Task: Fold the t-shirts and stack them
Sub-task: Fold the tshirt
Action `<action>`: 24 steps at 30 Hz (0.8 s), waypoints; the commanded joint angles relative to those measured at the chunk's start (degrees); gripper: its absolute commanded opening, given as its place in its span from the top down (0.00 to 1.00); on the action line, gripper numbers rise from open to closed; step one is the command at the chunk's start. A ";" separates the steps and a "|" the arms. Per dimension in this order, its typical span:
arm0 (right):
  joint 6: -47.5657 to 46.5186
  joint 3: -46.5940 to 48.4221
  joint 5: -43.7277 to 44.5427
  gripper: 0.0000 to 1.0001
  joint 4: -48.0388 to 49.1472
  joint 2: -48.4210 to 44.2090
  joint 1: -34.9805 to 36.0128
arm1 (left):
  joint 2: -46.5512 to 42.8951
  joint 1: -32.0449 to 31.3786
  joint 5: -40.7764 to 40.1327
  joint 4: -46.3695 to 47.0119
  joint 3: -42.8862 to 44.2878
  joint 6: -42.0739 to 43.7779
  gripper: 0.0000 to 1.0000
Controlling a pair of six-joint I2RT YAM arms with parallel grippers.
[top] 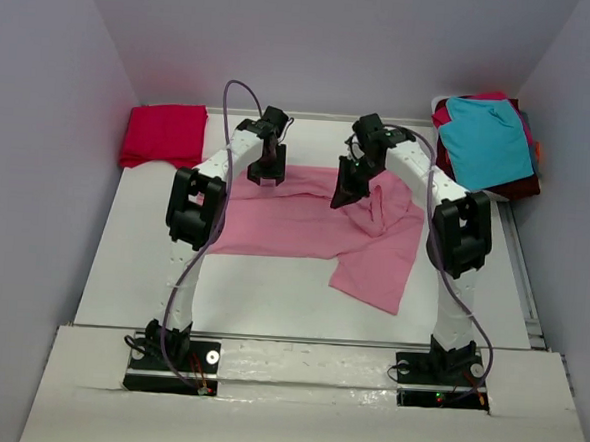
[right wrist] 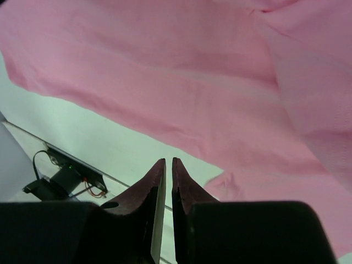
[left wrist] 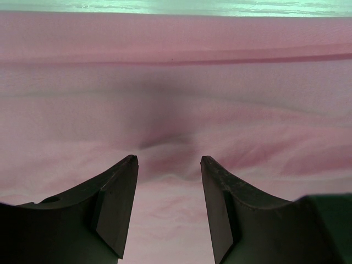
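A: Where on the table [top: 270, 300]?
B: Mid-table, spread and rumpled: pink t-shirt [top: 295, 226]. Far-left corner, folded: red t-shirt [top: 163, 133].
A: Grippers?
B: Left gripper [left wrist: 168, 159] parted, empty, just above pink cloth. Right gripper [right wrist: 169, 160] pinched nearly closed; grip unclear.

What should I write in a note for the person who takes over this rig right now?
Left gripper: open, low over the pink t-shirt, near its far edge.
Right gripper: shut, over the shirt's rumpled right side; whether it pinches cloth is unclear.
Red t-shirt: folded, far left corner.
Teal t-shirt: on a maroon one, far right pile.
Left to do: fold the pink one and the pile, then stack.
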 commanded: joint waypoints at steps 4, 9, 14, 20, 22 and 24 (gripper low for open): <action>2.65 -5.68 10.66 0.71 0.69 -5.51 0.79 | -5.64 -0.26 -1.15 -1.12 -0.54 1.37 0.39; 4.14 -7.51 14.27 0.59 3.14 -4.36 -1.23 | -6.16 -0.26 -0.89 -1.03 -0.80 1.55 0.39; 4.50 -7.61 18.48 0.62 5.34 -3.49 -2.29 | -6.95 0.27 -0.89 -0.59 -2.03 1.55 0.39; 4.32 -7.34 20.42 0.65 7.89 -0.59 -2.91 | -7.13 0.79 -0.80 -0.68 -2.03 1.64 0.39; 4.67 -6.82 21.47 0.65 8.42 -0.23 -3.43 | -7.31 0.80 -0.71 -0.59 -2.12 1.64 0.39; 4.67 -6.21 21.92 0.65 8.16 0.73 -3.43 | -7.39 0.80 -0.80 -0.59 -2.21 1.64 0.39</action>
